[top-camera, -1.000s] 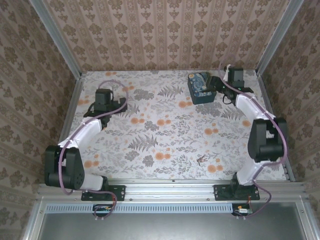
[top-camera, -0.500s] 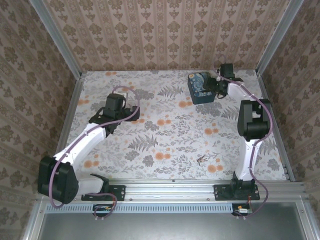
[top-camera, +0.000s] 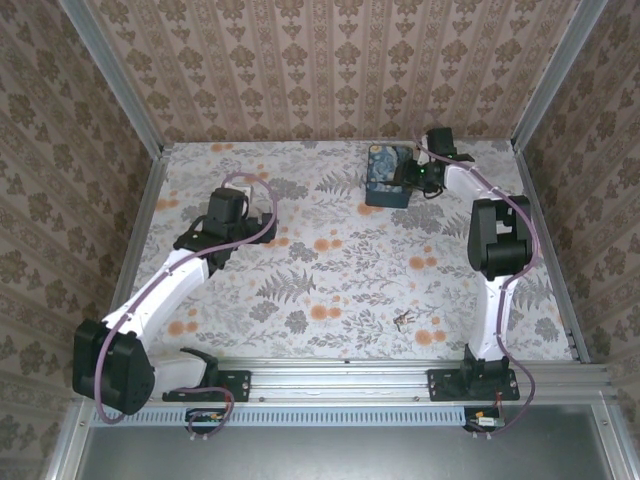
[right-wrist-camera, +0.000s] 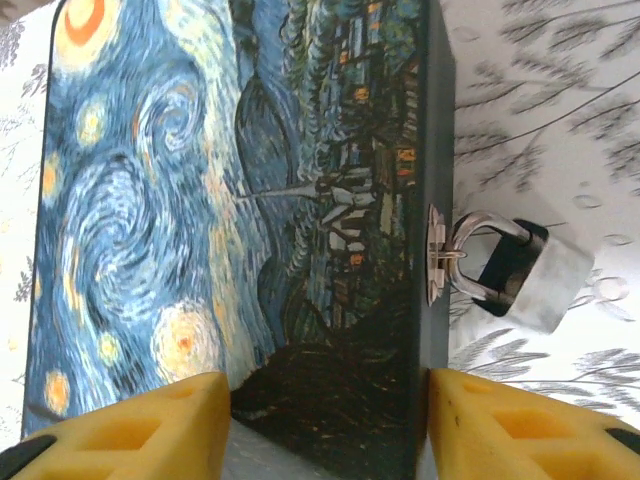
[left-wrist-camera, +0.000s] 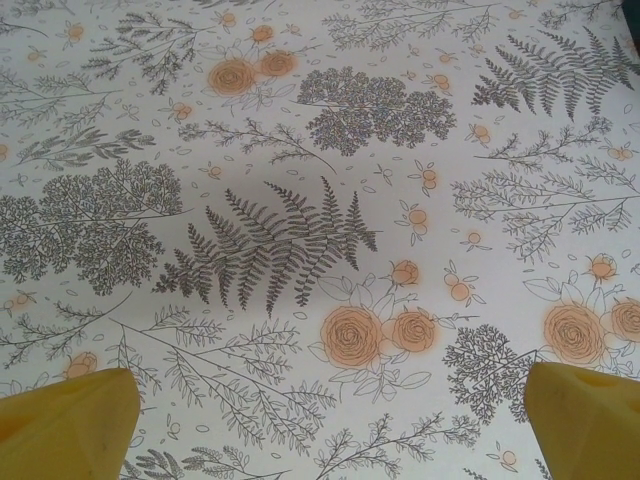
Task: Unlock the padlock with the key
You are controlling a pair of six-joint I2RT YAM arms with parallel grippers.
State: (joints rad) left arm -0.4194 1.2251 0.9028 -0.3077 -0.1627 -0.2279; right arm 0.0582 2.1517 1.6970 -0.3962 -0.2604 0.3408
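Here, left end effector (left-wrist-camera: 330, 378) gapes wide, right end effector (right-wrist-camera: 328, 385) is half open and closing; padlock (right-wrist-camera: 535, 275) rounded, silvery.

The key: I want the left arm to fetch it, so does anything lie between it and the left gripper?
Nothing visible does. In the top view, only bare flowered tablecloth lies between the left gripper and the key near the front rail; the blue tin stands off at the back right.

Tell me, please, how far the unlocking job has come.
Nothing looks done: the padlock hangs closed on the hasp of the blue tin. In hand: the right tool sits at the tin. To do: the key lies untouched on the table; the open left tool holds nothing. Pick it up, insert, turn.
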